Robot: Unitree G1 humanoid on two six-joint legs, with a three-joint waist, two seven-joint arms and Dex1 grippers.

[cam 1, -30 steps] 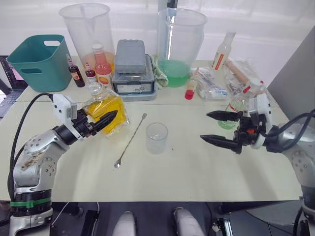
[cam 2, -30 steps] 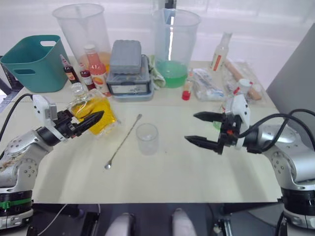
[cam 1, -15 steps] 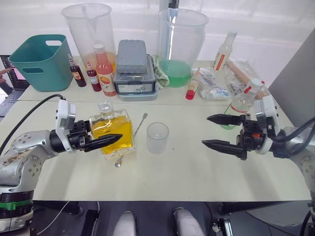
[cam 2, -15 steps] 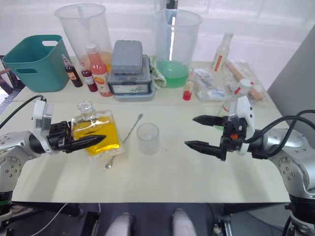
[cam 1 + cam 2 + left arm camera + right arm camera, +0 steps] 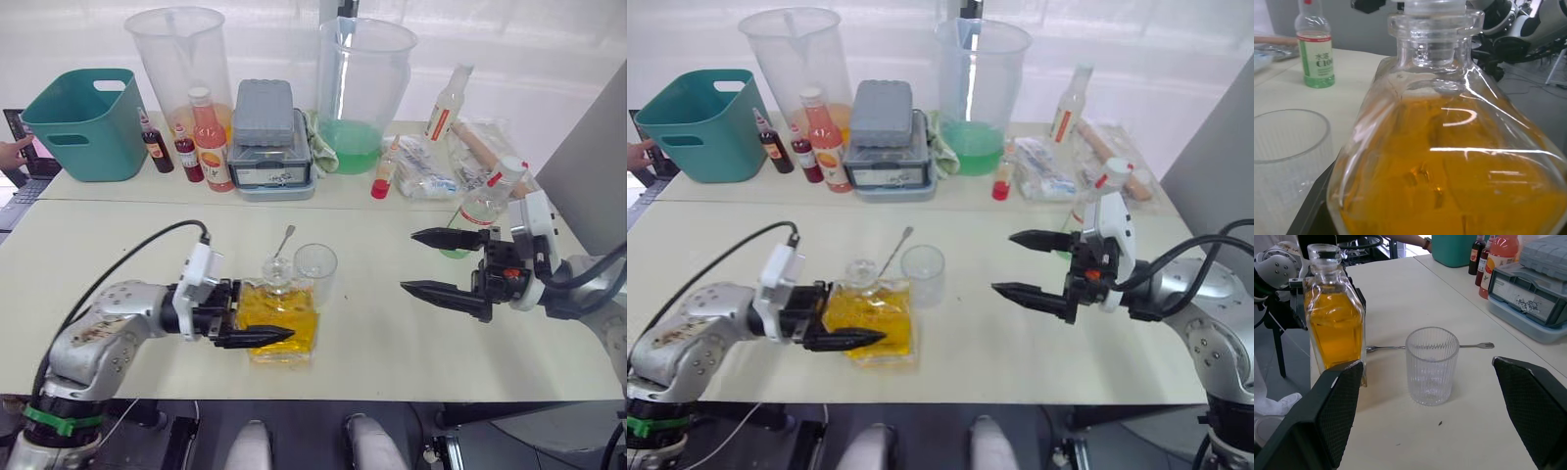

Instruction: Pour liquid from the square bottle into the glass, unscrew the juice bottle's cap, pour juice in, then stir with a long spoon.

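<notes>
Left gripper [image 5: 257,325] clamps the square bottle [image 5: 279,319] beside the glass [image 5: 314,274]; right wrist view reveals the long spoon [image 5: 1400,347] behind, right gripper [image 5: 438,264] spread wide.

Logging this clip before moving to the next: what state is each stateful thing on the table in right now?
square bottle: upright, stoppered, held by the left gripper, largely full of liquid
glass: upright, empty
juice bottle: upright, cap on
long spoon: lying flat behind the glass
right gripper: open, holding nothing
two large pitchers: upright, one holding green fluid
</notes>
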